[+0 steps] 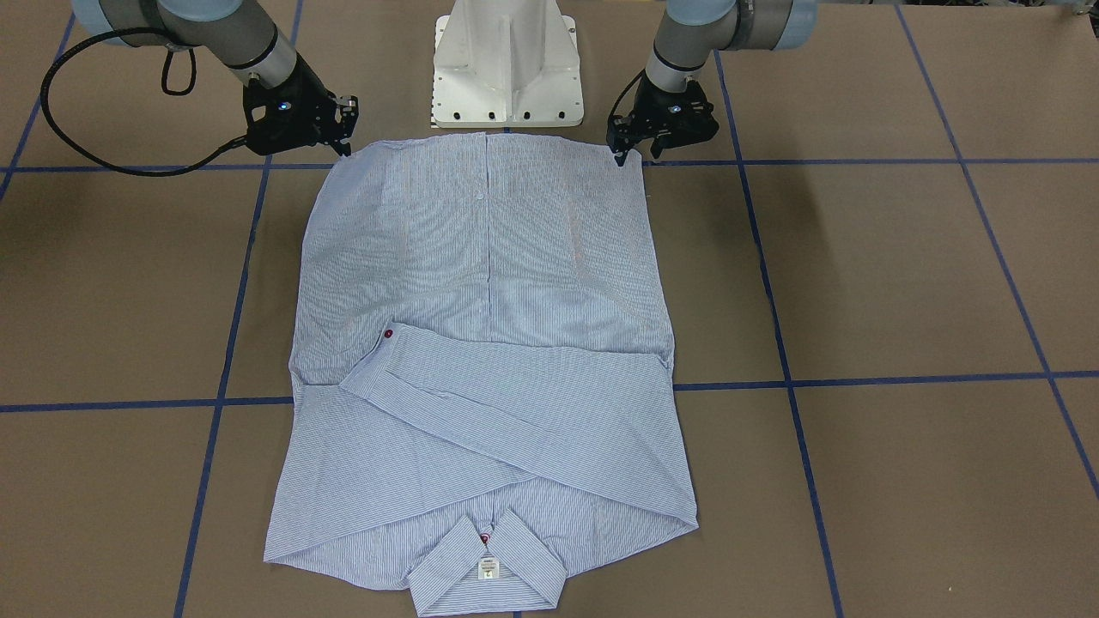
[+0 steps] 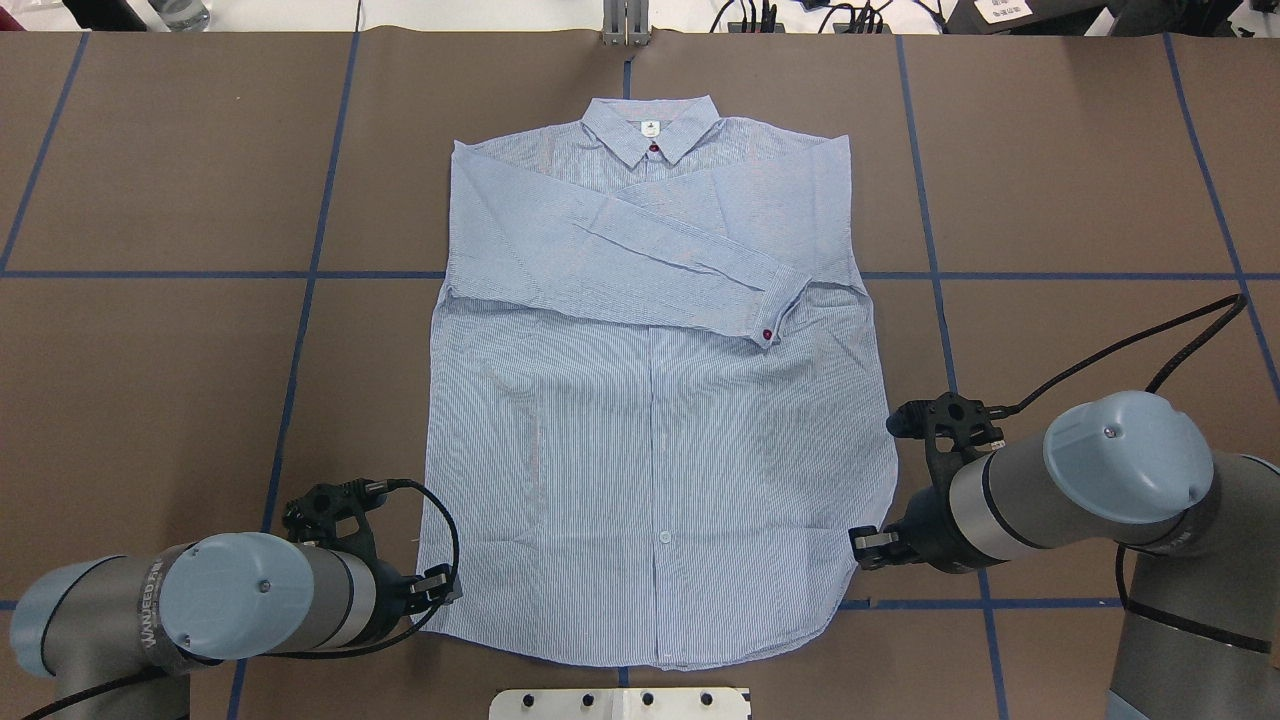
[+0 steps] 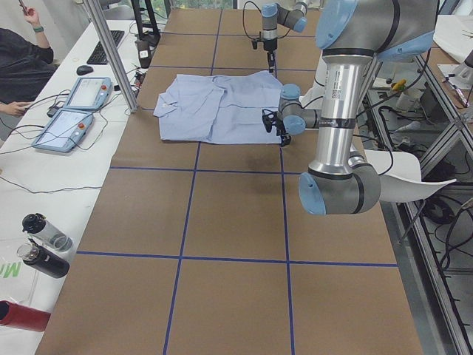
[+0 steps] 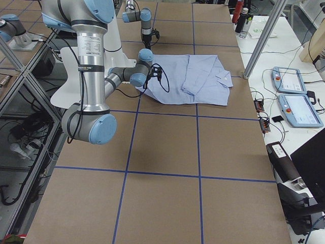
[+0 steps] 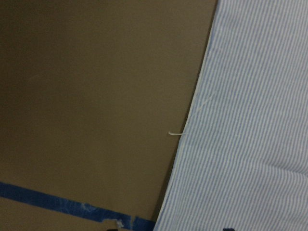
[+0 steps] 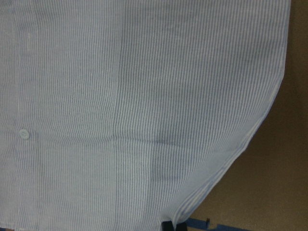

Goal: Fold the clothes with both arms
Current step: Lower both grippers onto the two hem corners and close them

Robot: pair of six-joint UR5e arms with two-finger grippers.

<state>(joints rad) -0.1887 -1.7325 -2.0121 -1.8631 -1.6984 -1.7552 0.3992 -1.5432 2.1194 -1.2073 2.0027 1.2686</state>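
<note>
The light blue-and-white striped shirt (image 2: 655,420) lies flat and face up on the brown table, with its collar (image 2: 651,130) at the far side. Both sleeves are folded across the chest, and a red cuff button (image 2: 767,334) shows. My left gripper (image 2: 440,588) hangs low at the hem's left corner, with its jaws apart. My right gripper (image 2: 868,548) is at the hem's right corner, shut. From the front, the left gripper (image 1: 636,154) and right gripper (image 1: 346,129) flank the hem. Each wrist view shows a side edge of the shirt, the left one (image 5: 192,125) and the right one (image 6: 250,139).
The white pedestal base (image 1: 506,69) stands just behind the hem. Blue tape lines (image 2: 300,275) grid the table. A side bench holds two tablets (image 3: 74,111) and bottles (image 3: 41,248), and a person (image 3: 18,59) sits beside it.
</note>
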